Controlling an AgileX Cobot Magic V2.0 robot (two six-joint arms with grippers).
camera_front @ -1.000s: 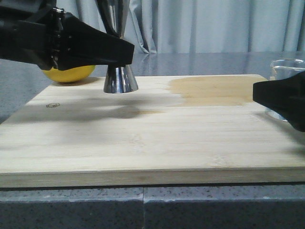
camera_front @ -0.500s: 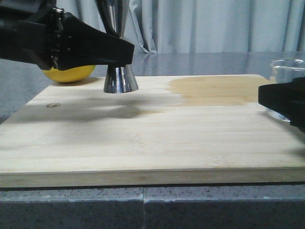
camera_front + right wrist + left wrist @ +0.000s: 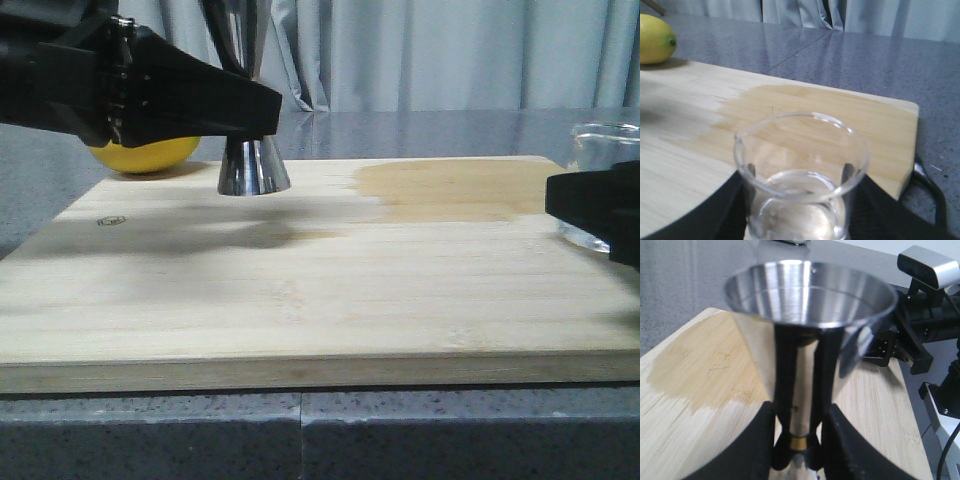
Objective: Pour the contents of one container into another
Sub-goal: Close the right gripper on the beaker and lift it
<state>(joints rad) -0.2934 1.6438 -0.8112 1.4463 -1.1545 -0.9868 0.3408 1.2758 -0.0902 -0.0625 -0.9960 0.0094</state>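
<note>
Here the steel jigger (image 3: 807, 340) is pinched at its waist by the left fingers (image 3: 837, 440), upright above the wooden board (image 3: 300, 290). At the board's right edge, the glass beaker (image 3: 802, 175) is clasped between the right fingers (image 3: 890, 210).

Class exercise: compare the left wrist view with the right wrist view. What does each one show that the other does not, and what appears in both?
Only the left wrist view shows the steel jigger, its open cup facing the camera, with the left tool closed at its gold-banded waist.

Only the right wrist view shows the glass beaker holding clear liquid, flanked by the right tool, and the lemon lying on the board.

Both show the wooden board with its darker wet-looking patch.
</note>
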